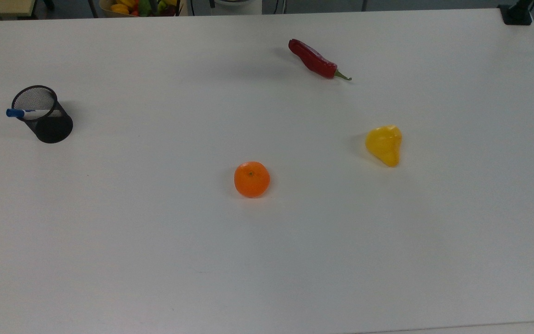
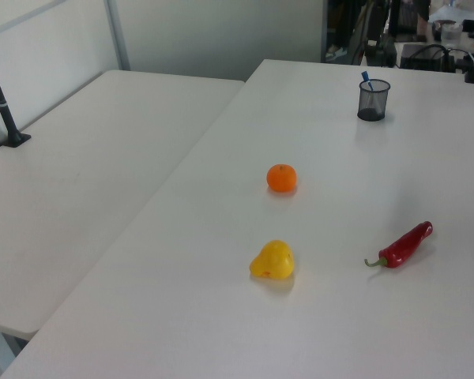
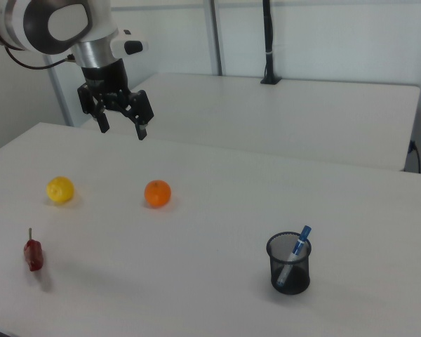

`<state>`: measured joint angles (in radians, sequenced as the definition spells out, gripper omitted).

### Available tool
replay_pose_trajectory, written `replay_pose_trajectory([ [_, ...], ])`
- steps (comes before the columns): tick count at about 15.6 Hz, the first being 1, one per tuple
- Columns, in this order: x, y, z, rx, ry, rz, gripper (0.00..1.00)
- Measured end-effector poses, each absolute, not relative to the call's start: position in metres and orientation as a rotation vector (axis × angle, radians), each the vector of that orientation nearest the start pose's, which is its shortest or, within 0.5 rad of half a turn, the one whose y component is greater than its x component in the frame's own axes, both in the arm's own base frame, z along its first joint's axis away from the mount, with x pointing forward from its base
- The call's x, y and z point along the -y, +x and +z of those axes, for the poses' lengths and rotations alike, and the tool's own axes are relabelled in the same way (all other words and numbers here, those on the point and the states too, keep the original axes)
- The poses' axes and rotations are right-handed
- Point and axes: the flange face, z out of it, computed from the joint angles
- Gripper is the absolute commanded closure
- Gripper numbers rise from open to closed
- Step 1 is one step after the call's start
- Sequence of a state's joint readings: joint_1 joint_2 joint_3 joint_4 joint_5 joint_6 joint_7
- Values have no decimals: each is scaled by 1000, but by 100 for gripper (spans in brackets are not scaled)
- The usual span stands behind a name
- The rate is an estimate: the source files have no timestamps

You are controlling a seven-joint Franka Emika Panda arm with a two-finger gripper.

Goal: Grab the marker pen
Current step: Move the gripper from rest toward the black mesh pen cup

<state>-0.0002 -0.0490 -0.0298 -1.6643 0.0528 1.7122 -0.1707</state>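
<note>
- Up high in the right view, the gripper (image 3: 121, 128) hangs well above the table (image 3: 196, 281), its two fingers spread apart and holding nothing.
- Well apart from it, down toward the right view's lower right, the marker pen (image 3: 295, 254) stands tilted in a black mesh cup (image 3: 289, 265), blue cap poking above the rim.
- Below the gripper, slightly to the right view's right, sits an orange (image 3: 157, 193); a yellow fruit (image 3: 59, 189) and a red chilli (image 3: 33, 254) lie lower, toward the right view's left.

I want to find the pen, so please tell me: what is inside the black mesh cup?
The marker pen stands tilted inside the black mesh cup, its blue cap above the rim. Its lower end is veiled by the mesh.
</note>
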Motion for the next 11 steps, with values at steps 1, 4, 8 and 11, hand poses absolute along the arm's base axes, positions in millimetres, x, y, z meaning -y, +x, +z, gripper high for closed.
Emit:
replay_pose_trajectory([
  [1,18,552,620,194,-3089,-158,0],
  [4,44,552,621,128,-3094,-176,0],
  [8,89,560,622,20,-3105,-312,0],
  [11,114,567,619,-41,-3118,-391,0],
])
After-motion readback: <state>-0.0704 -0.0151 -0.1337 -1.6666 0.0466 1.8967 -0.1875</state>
